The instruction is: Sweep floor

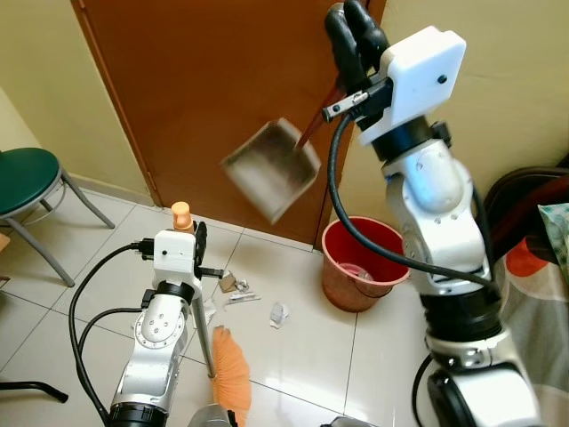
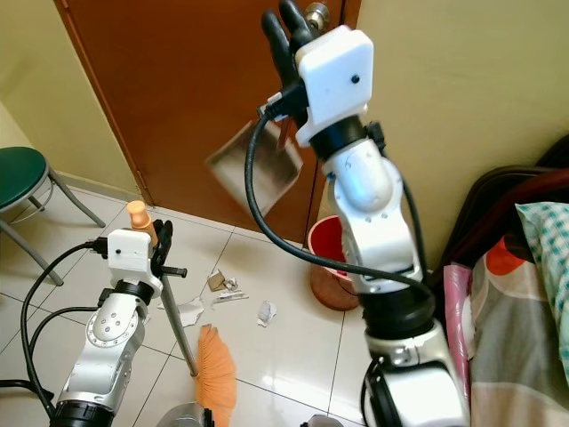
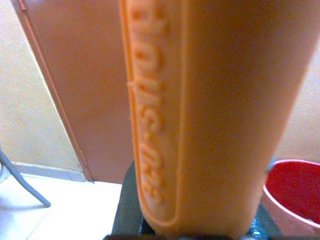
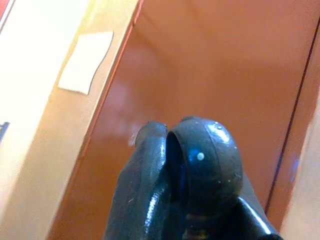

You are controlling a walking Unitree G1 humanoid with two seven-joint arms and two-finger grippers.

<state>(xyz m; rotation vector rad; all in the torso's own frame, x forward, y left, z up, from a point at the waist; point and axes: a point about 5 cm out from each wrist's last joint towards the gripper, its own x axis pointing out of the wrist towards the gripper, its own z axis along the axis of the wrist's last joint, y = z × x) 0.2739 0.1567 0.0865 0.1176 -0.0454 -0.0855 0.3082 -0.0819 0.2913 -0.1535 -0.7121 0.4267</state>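
Pale floor tiles (image 1: 302, 347) run up to a brown door (image 1: 204, 98) set in a yellow wall, and that is where you are working. Your left gripper (image 1: 197, 242) is low, its fingers pinching the orange handle (image 1: 181, 214) of the broom; the handle top pokes out just above the fingers, the metal shaft slants down below them, and the orange bristles (image 1: 233, 374) rest on the tiles. Scraps of paper litter (image 1: 242, 294) lie just beyond the bristles, between the broom and the red bucket (image 1: 360, 262) that stands by the door frame.

Your right gripper (image 1: 354, 36) is raised high in front of the door, fingers pressed together around the thin handle of the dustpan (image 1: 271, 167). That dustpan hangs below the fingers, tilted and blurred, in the air above the litter and apart from the bucket.

A green stool (image 1: 31, 182) stands far off your left fingers. Patterned bedding (image 2: 524, 294) lies to the right of your right arm.
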